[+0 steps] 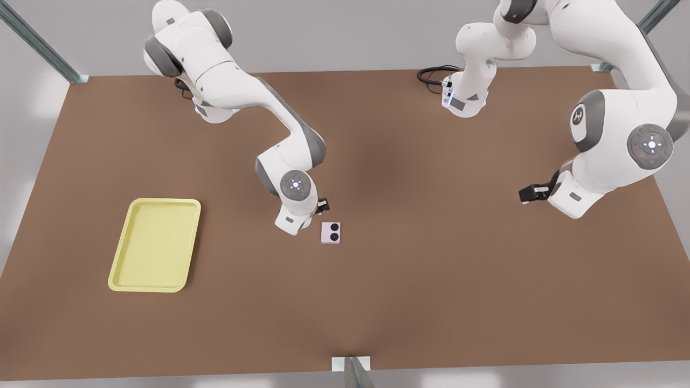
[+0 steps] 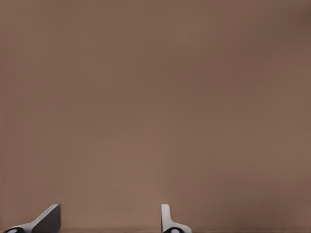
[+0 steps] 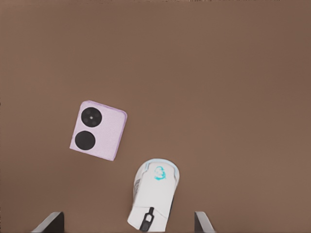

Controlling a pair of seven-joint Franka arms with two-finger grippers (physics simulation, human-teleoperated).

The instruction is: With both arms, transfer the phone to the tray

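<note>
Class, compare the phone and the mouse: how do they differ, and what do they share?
The phone is pale pink-lilac; the mouse is white with a teal mark. The phone is flat and nearly square; the mouse is rounded and longer. The phone bears two black circles; the mouse a dark wheel. Both lie apart on the brown table, below the open right gripper. The left gripper, open, waits over bare table.

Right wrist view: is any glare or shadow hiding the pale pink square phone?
Right wrist view: no, the pale pink square phone is evenly lit, beside the white computer mouse. Front view: soft shade on the brown table; right gripper by the phone, left gripper waits apart.
</note>
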